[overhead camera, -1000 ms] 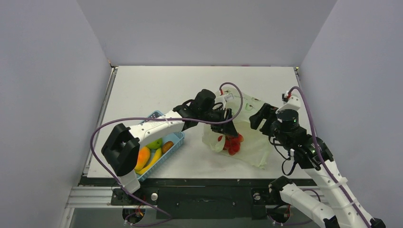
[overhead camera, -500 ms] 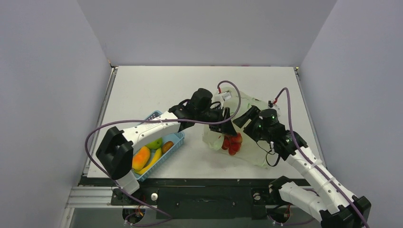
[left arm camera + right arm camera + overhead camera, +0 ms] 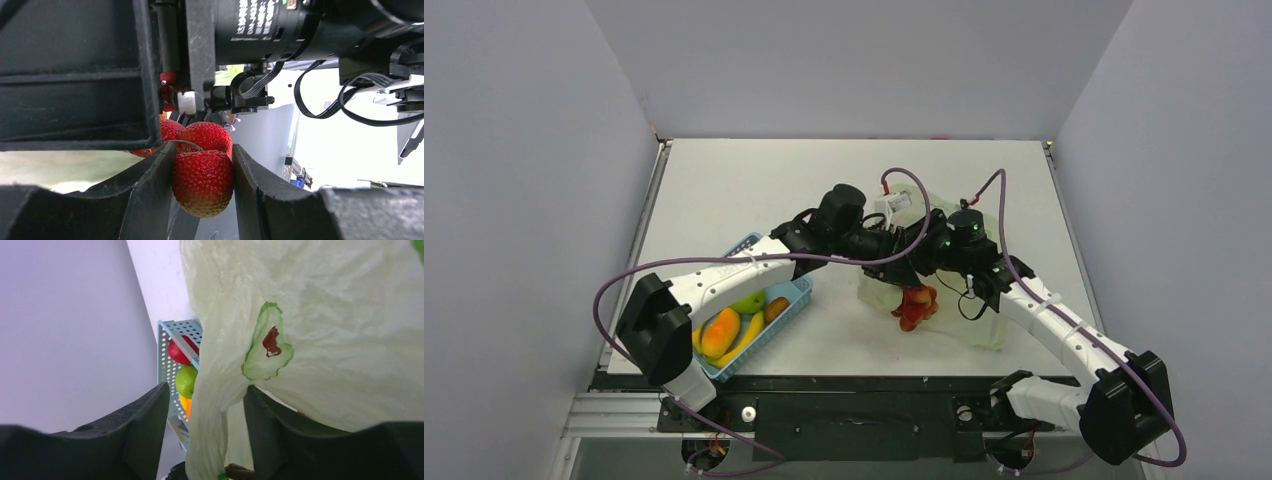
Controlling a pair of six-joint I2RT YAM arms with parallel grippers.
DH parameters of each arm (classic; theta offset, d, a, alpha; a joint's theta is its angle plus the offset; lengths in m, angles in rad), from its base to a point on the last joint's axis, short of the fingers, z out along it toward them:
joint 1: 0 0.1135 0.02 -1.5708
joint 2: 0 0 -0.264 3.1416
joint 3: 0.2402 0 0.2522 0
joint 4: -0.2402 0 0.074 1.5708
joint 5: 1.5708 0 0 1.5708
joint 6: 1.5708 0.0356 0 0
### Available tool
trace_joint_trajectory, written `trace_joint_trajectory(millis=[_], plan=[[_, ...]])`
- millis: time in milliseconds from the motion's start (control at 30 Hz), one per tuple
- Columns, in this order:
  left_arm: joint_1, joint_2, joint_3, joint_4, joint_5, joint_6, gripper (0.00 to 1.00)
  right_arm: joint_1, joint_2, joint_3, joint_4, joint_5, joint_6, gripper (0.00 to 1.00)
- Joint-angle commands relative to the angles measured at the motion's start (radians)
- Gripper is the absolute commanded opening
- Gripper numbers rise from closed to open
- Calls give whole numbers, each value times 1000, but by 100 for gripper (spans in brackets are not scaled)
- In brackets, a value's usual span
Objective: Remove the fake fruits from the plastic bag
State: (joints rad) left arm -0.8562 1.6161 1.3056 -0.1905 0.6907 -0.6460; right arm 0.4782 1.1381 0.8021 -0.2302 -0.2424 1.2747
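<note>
The plastic bag (image 3: 972, 322) lies crumpled at the centre right of the table, pale yellow-green with avocado prints (image 3: 325, 315). A red berry cluster (image 3: 915, 305) of the fake fruits hangs at its mouth. My left gripper (image 3: 911, 274) is shut on one berry (image 3: 202, 182), which sits squeezed between both fingers. My right gripper (image 3: 206, 387) is open around a hanging fold of the bag. That fold touches the right finger and stands apart from the left one. In the top view my right gripper (image 3: 932, 260) sits beside the left one above the bag's mouth.
A blue lattice basket (image 3: 796, 293) stands left of the bag, under my left arm. It holds a green fruit (image 3: 749, 302), a yellow banana and an orange fruit (image 3: 722, 331). The right wrist view shows a red fruit (image 3: 177, 351) in the basket (image 3: 172, 335) too.
My right arm has swung left and forward from the right of the bag to its mouth, and its jaws have narrowed around a bag fold. The left gripper keeps its hold on the berries.
</note>
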Motion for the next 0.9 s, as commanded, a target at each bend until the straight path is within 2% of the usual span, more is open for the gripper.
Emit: trace_joint_trajectory(millis=[0,33,67,233,400,533,667,767,867], plan=[[-3,-27,-5,34,17,25,5,-2,-12,12,138,-48,65,39],[-3,-26,-12,33,15,27,5,-2,-18,19,147,-55,69,34],[-3,-24,-15,29,13,30,5,-4,-21,22,156,-64,86,23],[-4,-7,-13,1,-7,48,5,4,-23,34,256,-128,192,1],[-30,18,30,-25,-1,77,5,16,-12,50,293,-123,252,0],[-67,62,98,-104,5,141,8,41,23,53,371,-136,321,0],[-72,77,156,-247,-84,211,11,69,37,78,347,-133,285,0],[-72,56,170,-294,-218,259,17,70,24,66,305,-105,253,0],[-88,41,174,-297,-212,295,19,50,34,55,307,-91,248,0]])
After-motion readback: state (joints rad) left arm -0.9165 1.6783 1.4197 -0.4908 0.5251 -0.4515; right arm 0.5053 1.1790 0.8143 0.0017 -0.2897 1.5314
